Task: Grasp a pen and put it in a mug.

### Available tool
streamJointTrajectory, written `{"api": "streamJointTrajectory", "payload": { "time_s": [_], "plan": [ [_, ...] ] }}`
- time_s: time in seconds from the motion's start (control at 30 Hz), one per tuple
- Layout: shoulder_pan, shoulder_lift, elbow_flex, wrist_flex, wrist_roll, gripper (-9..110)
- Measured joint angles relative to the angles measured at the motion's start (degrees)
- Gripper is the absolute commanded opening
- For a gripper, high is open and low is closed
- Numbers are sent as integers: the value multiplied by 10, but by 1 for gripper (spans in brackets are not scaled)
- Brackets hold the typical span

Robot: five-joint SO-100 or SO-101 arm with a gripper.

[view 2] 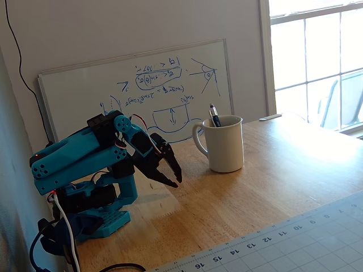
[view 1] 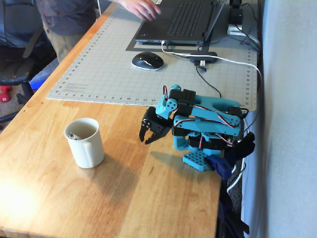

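Note:
The cream-white mug (view 1: 88,148) stands upright on the wooden table, left of the arm in this fixed view; in the other fixed view the mug (view 2: 227,148) is to the right of the arm. The dark pen (view 2: 214,115) stands inside the mug, leaning on the rim, with its end poking above it. Looking into the mug, only the pen's silvery end (view 1: 73,135) shows. My gripper (view 1: 145,140) (view 2: 174,177) hangs just above the table on the folded blue arm. It is apart from the mug, and its black jaws are together and empty.
A grey cutting mat (view 1: 99,69) covers the far table, with a black mouse (view 1: 147,60), a laptop (view 1: 183,22) and a person's hand (view 1: 141,7) on it. Cables (view 1: 233,62) run to the arm's base. A whiteboard (view 2: 136,85) leans against the wall behind the mug.

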Motion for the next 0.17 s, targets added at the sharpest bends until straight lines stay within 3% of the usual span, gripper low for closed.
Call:
{"api": "streamJointTrajectory", "payload": {
  "time_s": [0.17],
  "plan": [
    [0, 0, 0, 0, 0, 3]
  ]
}}
